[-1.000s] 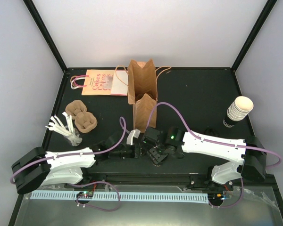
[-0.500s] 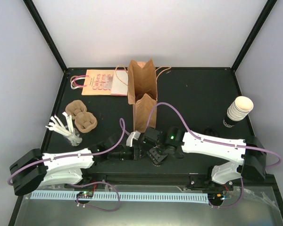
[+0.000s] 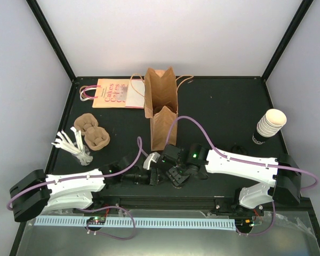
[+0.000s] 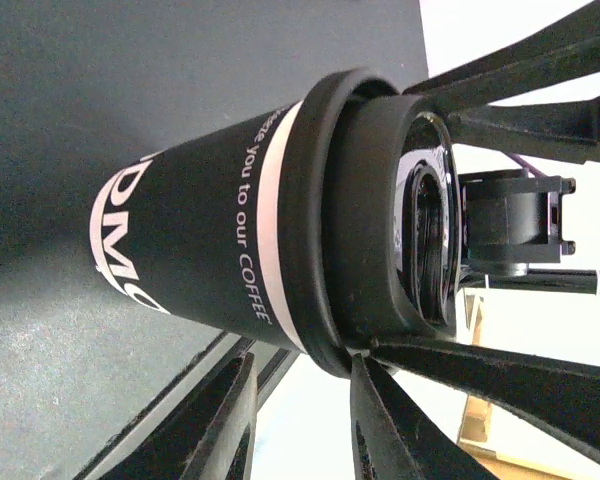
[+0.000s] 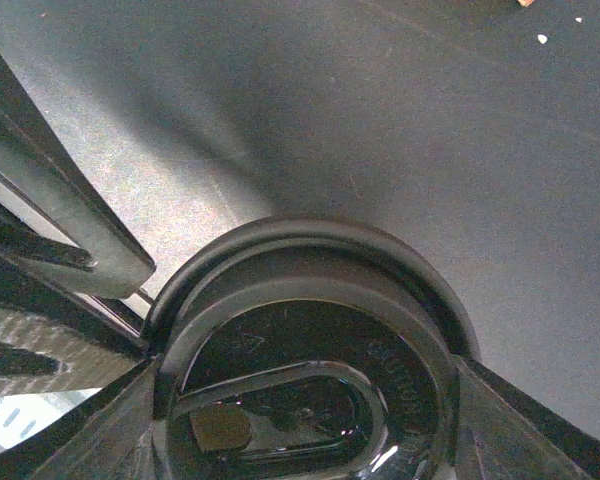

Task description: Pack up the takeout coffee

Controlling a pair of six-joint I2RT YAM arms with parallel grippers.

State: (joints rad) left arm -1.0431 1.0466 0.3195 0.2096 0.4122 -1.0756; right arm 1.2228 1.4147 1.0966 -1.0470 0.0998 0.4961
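Both end effectors met near the front edge of the surface [image 3: 224, 106], just before the brown paper bag [image 3: 161, 101], with open dark room stretching right to the stack of cups [image 3: 270, 125]. Since a second earlier the left end effector [image 3: 153, 175] had slid slightly nearer that edge; its fingers [image 4: 230, 420] stood narrowly apart, gripping nothing, beside the takeout coffee [image 4: 210, 230], whose black lid [image 5: 300, 330] the widely spread right end effector [image 5: 305, 365] clasped. The bag's inside was hidden; the pulp trays [image 3: 93, 132] held nothing.
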